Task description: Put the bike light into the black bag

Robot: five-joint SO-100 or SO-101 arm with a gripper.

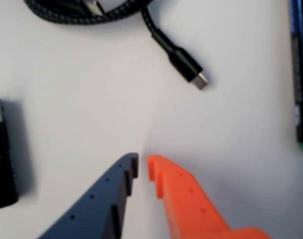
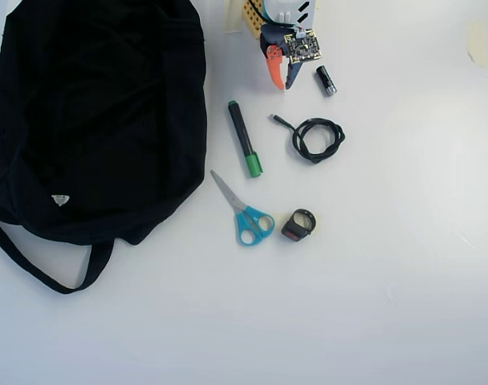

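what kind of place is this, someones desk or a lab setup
Most likely a hobby or lab tabletop set up for robot practice: a plain white table with everyday items laid apart, namely a black bag, scissors, a green-capped marker and a bike light, plus the arm's gripper.

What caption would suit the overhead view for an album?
Gripper poised near the top; bike light waits beside blue scissors, right of the black bag.

Scissors point(image 2: 246, 215) crowd the bike light point(image 2: 298, 225); far right, seemingly bare table point(image 2: 404, 265).
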